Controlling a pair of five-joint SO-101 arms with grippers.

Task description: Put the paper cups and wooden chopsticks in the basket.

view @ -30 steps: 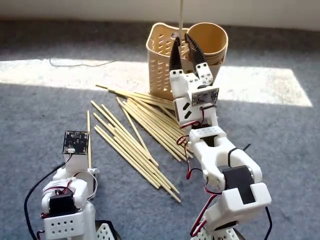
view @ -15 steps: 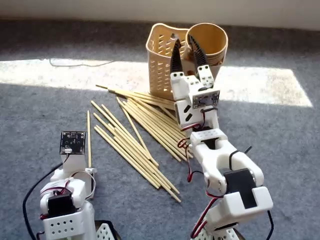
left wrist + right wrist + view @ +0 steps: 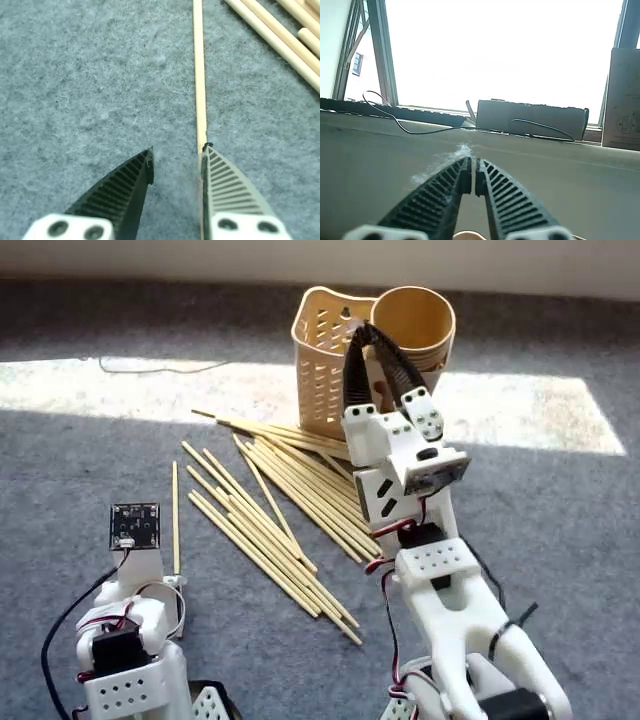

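surface (image 3: 570,530): grey and carpet-like, with a sunlit band across the far part.
basket (image 3: 322,365): cream with slotted walls; stood upright at the far middle.
paper cup (image 3: 415,315): brown, mouth tipped toward the high camera. It sat tight against the basket's right side; could not tell if it was inside or beside.
chopstick pile (image 3: 285,505): many wooden sticks lay fanned on the surface just in front of the basket.
lone chopstick (image 3: 176,510): lay apart, left of the pile, beside the left arm.
left end effector (image 3: 175,150): low over the surface, fingers spread with bare carpet between them. The pale finger's tip touched the lone chopstick (image 3: 199,75).
right end effector (image 3: 366,332): raised over the basket rim and cup, fingers pressed together at the tips. The wrist view (image 3: 472,165) showed a thin slit between them, aimed at a pale wall under a window.
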